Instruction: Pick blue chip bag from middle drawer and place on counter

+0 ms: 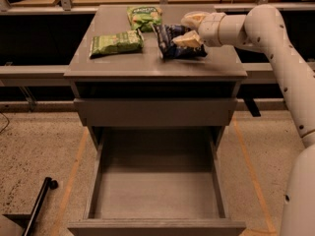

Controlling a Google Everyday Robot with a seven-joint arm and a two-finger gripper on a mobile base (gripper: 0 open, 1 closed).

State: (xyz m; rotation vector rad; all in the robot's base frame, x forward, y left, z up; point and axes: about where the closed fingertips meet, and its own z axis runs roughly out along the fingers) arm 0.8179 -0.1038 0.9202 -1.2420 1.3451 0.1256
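The blue chip bag (pixel 173 45) lies on the counter (pixel 123 65), right of its middle, and seems to rest on the surface. My gripper (pixel 191 29) reaches in from the right and is opening at the bag's right end, one finger above it and one in front of it. The middle drawer (pixel 156 195) stands pulled out below the cabinet, and its tray holds nothing.
Two light-green snack bags lie on the counter: one at the left (pixel 116 43), one at the back (pixel 144 16). A closed grey drawer front (pixel 155 112) sits above the open drawer. A black rod (pixel 38 205) lies on the floor at the lower left.
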